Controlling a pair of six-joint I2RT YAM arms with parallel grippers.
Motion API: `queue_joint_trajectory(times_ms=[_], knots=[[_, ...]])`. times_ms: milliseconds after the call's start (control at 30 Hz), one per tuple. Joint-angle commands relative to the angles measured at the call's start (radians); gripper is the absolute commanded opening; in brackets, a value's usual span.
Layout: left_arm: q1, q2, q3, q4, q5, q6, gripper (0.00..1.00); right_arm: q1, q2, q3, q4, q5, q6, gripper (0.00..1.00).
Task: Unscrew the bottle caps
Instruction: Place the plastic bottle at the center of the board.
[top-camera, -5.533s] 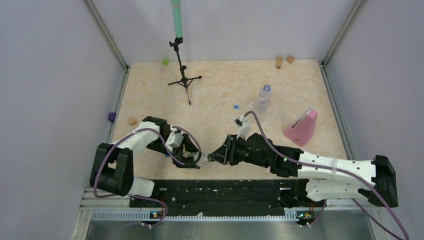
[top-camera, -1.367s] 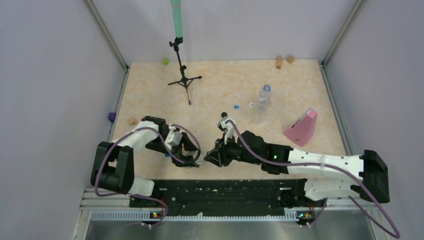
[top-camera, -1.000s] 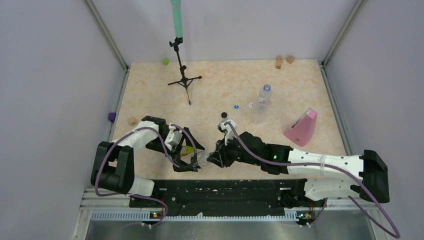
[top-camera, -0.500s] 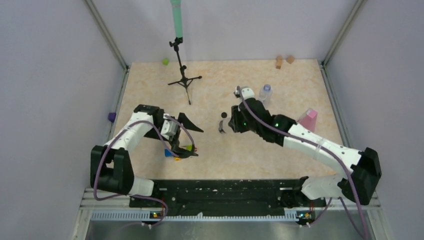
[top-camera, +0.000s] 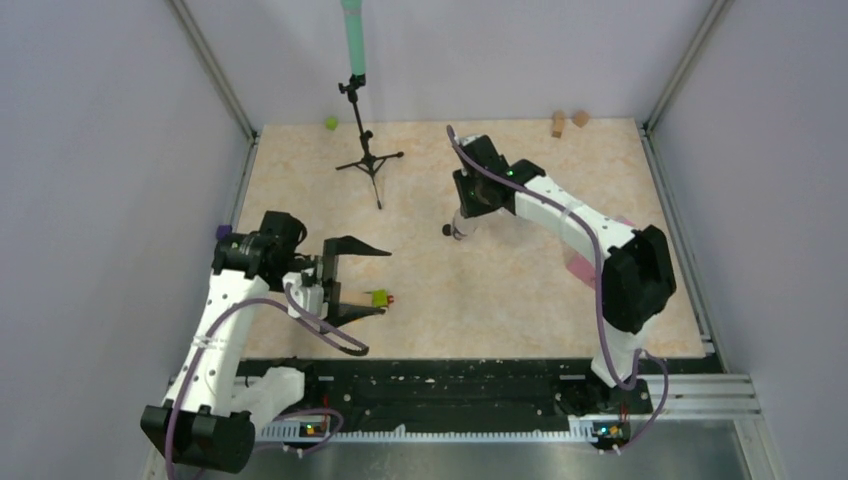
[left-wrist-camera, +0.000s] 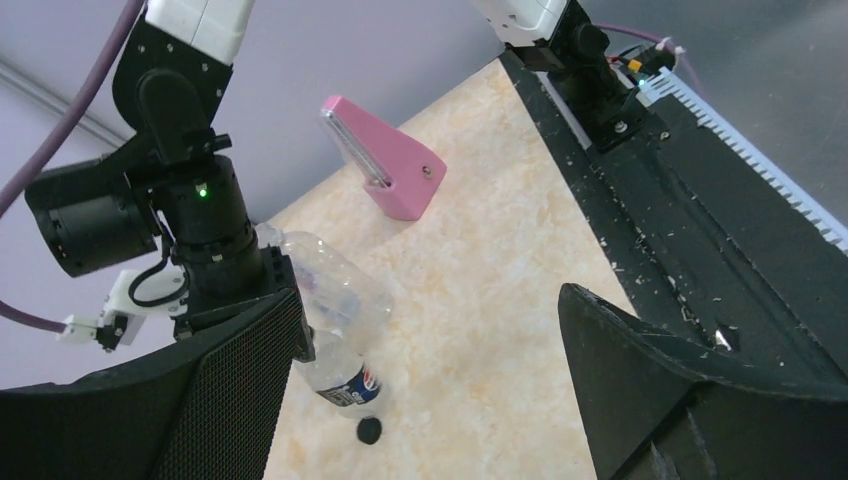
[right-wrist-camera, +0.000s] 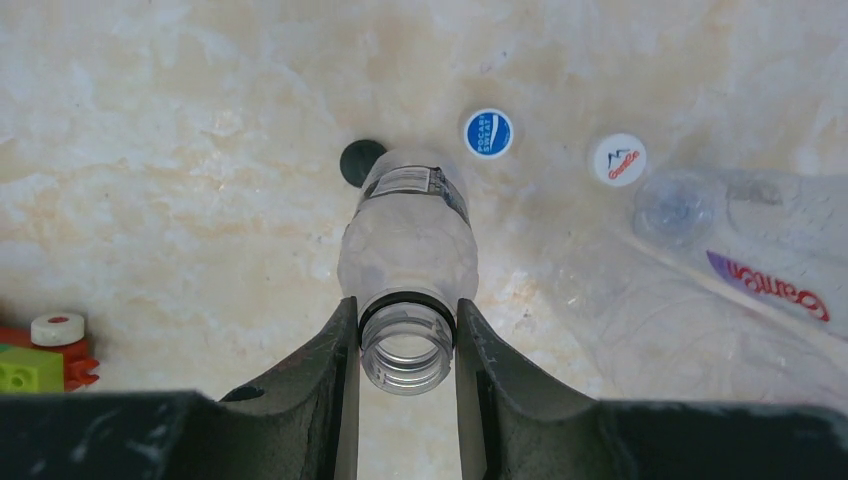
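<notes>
Right gripper (right-wrist-camera: 405, 335): jaws narrow, clamped on the bare threaded neck of a bottle (right-wrist-camera: 408, 240). The mouth is open, with no cap on it.
- Axis: the bottle's long axis runs straight away from the jaws toward the table (right-wrist-camera: 150, 120), base lowest. I cannot tell whether the base touches.
- Bottle: clear thin plastic, ribbed shoulder, small printed label low on the body.
- Black cap (right-wrist-camera: 360, 162): flat on the table just beside the bottle's base.
- Blue cap (right-wrist-camera: 488, 132): near the base on the other side, printed top.
- White cap (right-wrist-camera: 618, 159): beyond the blue one.
- Second bottle (right-wrist-camera: 740, 270): further out the same way. It is clear, with a purplish label. Whether its top is capped is too blurred to say.
- Table: pale, marbled, matte.

Left gripper (top-camera: 380, 280): jaws at full spread, holding nothing, well apart from the held bottle and facing it.

Pink wedge (left-wrist-camera: 385, 165): behind the bottle in the left wrist view.

Judgement: this bottle is done. The right arm is nearer for whatever follows, probably setting it down upright.
</notes>
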Motion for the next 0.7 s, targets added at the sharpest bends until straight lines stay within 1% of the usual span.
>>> queue_joint_trajectory(times_ms=[0, 67, 167, 267, 333, 500, 600, 667], knots=[[0.052, -0.085, -0.014, -0.048, 0.143, 0.02, 0.99, -0.011, 0.079, 0.149, -0.143, -0.019, -0.068, 0.01], [0.092, -0.123, -0.018, -0.047, 0.143, 0.047, 0.99, -0.014, 0.105, 0.184, -0.17, -0.044, -0.084, 0.04], [0.143, -0.172, -0.013, -0.048, 0.144, 0.054, 0.99, -0.017, 0.135, 0.232, -0.215, -0.042, -0.099, 0.07], [0.219, -0.195, -0.023, -0.048, 0.142, 0.101, 0.98, -0.021, 0.148, 0.267, -0.246, -0.057, -0.112, 0.07], [0.25, -0.196, -0.036, -0.048, 0.143, 0.128, 0.98, -0.021, 0.151, 0.292, -0.283, -0.064, -0.122, 0.07], [0.312, -0.183, -0.055, -0.048, 0.144, 0.124, 0.98, -0.023, 0.183, 0.372, -0.377, -0.075, -0.171, 0.1], [0.362, -0.158, -0.055, -0.049, 0.144, 0.117, 0.98, -0.023, 0.194, 0.384, -0.392, -0.091, -0.188, 0.14], [0.418, -0.145, -0.053, -0.047, 0.143, 0.103, 0.98, -0.026, 0.2, 0.381, -0.392, -0.096, -0.189, 0.15]])
